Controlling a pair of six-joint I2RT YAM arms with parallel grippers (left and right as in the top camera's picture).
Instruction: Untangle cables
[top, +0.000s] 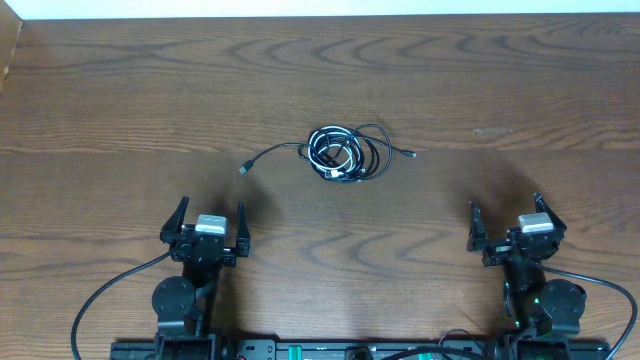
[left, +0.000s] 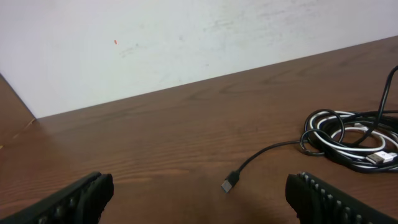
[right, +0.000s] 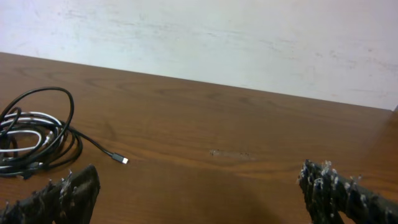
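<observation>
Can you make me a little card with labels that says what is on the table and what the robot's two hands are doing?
table: brown wood
cables: black cable and white cable, looped together in one bundle mid-table
loose ends: left plug sticks out toward the left arm's side, right plug toward the right arm's side
left gripper: open, empty, apart from the bundle
right gripper: open, empty, apart from the bundle
untangling: not yet started
</observation>
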